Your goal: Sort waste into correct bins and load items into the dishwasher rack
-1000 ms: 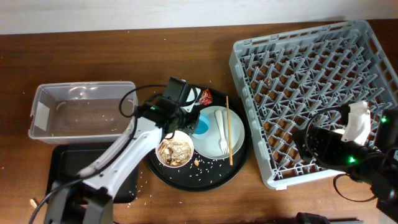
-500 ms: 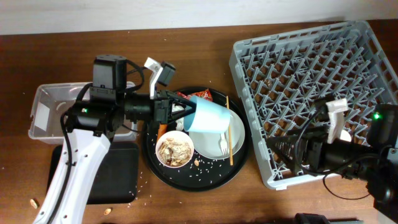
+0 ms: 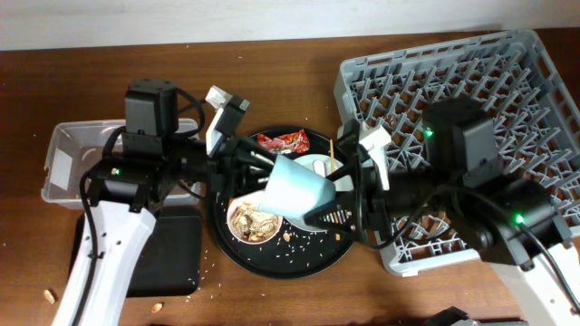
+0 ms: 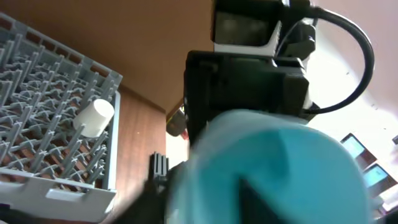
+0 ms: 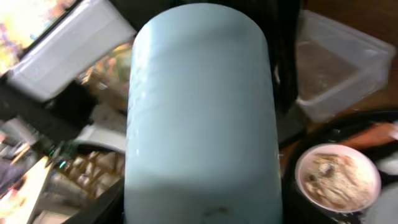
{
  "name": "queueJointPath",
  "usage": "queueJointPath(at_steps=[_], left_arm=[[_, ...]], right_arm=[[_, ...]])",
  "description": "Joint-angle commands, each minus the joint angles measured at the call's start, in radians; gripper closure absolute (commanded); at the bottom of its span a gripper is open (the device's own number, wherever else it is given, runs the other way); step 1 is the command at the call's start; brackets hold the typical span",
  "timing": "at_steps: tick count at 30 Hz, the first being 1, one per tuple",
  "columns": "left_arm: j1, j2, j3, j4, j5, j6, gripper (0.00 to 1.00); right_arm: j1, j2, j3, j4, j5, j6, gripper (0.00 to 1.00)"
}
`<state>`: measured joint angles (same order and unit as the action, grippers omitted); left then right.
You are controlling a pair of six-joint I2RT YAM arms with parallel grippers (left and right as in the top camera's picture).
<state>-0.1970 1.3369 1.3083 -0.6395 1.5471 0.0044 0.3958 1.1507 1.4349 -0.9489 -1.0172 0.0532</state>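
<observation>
Overhead view is evenly lit and sharp; the small blue cup [image 5: 202,112] looms blurred in both wrist views, with glare behind it.

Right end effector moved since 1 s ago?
Yes. The right end effector swung left across the dishwasher rack, from its right side past its left edge, over the round black tray.

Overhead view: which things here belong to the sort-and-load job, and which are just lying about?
Job: blue cup, rack, tub, flat black bin, wrapper, bowl of scraps, plate, chopstick, white cup.
Lying about: round tray, crumbs on the table.
</observation>
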Motion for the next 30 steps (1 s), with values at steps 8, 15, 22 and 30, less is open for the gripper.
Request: queueJointPath(at_steps=[8,15,22,30], left_arm=[[0.072,-0.16,0.012,-0.211,-0.753,-0.047,0.01],[0.073,-0.247,0.012,-0.402,-1.208,-0.086,0.01],[0.073,-0.247,0.012,-0.402,-1.207,-0.086,0.01],[0.073,-0.247,0.012,-0.402,-1.207,-0.086,0.01]], right_arm=[[-1.011,-0.01,0.009,-0.383,0.742,0.207,0.49],[-1.13,0.482,0.009,-0.248,0.884,0.383,0.49],[-1.128,0.491,0.146,-0.274,0.762,0.417,0.25],[-0.275,0.271,0.241,-0.421,0.859,0.193,0.35]])
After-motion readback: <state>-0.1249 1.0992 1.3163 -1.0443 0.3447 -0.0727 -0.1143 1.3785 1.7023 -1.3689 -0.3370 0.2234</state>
